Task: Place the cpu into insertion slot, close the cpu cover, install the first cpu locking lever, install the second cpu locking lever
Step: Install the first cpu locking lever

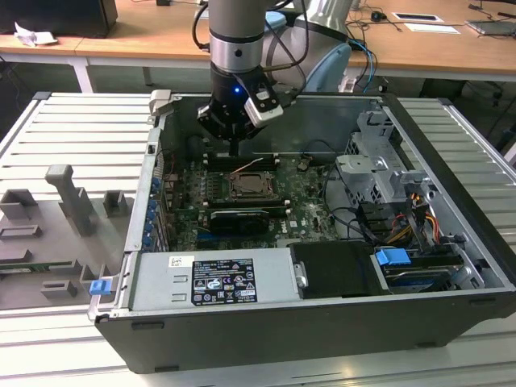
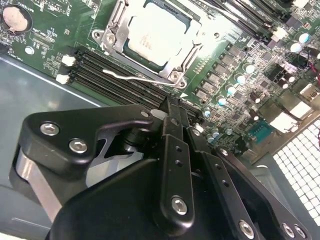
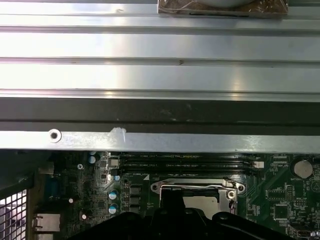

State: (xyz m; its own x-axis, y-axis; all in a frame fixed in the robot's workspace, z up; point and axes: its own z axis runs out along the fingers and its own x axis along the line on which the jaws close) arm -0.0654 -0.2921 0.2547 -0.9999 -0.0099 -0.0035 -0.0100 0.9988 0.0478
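Nearest, the silver power supply is sitting in the open case. Behind it the hand is hanging by the memory slots, fingers closed on nothing. Just to the exterior view's right, the cpu is lying in the insertion slot, cpu cover down.

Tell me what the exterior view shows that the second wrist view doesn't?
Exterior view: the whole computer case, the silver power supply and the ribbed table. Second wrist view: the round coin battery and small capacitors. Both: the gripper over the green motherboard, and the cpu with its cover.
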